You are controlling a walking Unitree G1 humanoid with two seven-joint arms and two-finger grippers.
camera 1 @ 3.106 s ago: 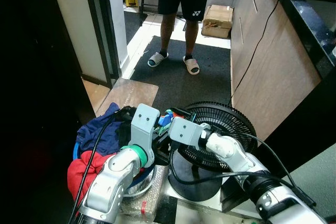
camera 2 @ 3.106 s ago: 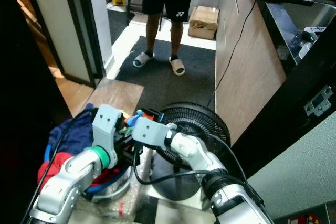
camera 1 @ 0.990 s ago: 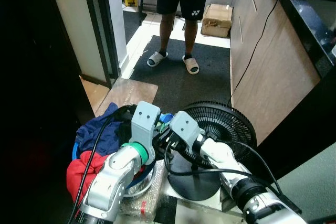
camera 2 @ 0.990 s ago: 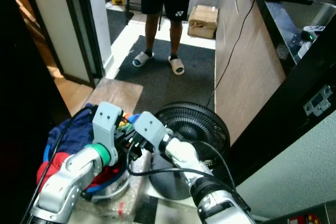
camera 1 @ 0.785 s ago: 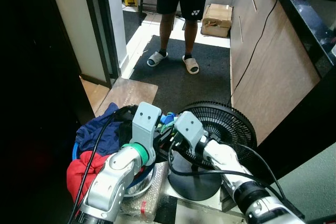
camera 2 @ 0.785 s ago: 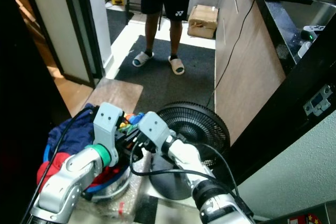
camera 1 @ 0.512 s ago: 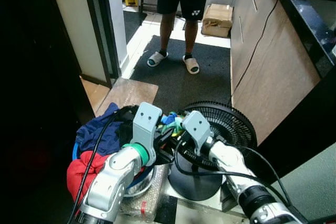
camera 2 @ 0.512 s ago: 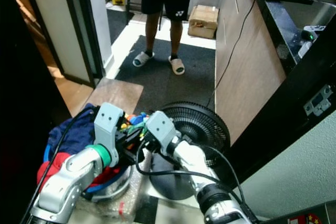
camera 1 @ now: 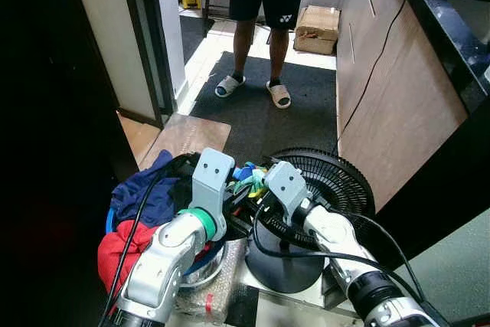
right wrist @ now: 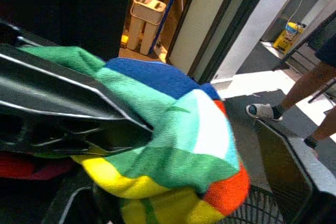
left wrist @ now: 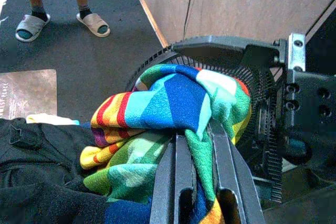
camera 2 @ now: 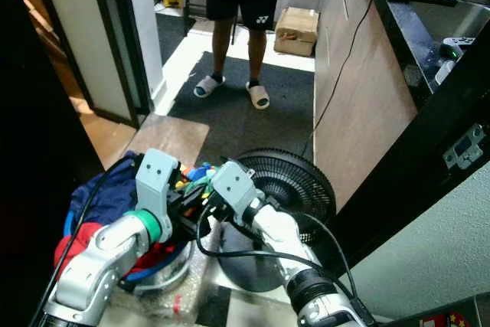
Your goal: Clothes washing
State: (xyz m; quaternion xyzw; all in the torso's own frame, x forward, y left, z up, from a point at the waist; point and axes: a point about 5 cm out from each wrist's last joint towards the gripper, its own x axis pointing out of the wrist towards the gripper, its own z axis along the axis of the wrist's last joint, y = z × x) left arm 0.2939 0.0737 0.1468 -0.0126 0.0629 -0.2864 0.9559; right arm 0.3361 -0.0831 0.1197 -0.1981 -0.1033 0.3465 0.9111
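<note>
A rainbow-striped cloth [left wrist: 173,103] is bunched up over the laundry basket [camera 1: 112,223], which is heaped with blue, red and black clothes. My left gripper [left wrist: 197,140] is shut on the cloth, whose folds pass between its two black fingers. My right gripper [camera 1: 259,189] faces the left one from the fan side. In the right wrist view its fingers [right wrist: 73,203] stand wide apart and the cloth [right wrist: 173,129] bulges between them. In the eye views the cloth [camera 1: 249,174] shows between the two wrist blocks.
A black floor fan [camera 1: 329,181] lies right behind the grippers. A person [camera 1: 264,5] in black shorts and slippers stands on the dark mat ahead. A cardboard box [camera 1: 316,30] sits by the wooden cabinet [camera 1: 383,89]. A doorway frame [camera 1: 149,44] is on the left.
My right gripper has shifted a little to the right, away from the left wrist. More of the striped cloth now shows between the two grippers. The left arm has hardly moved.
</note>
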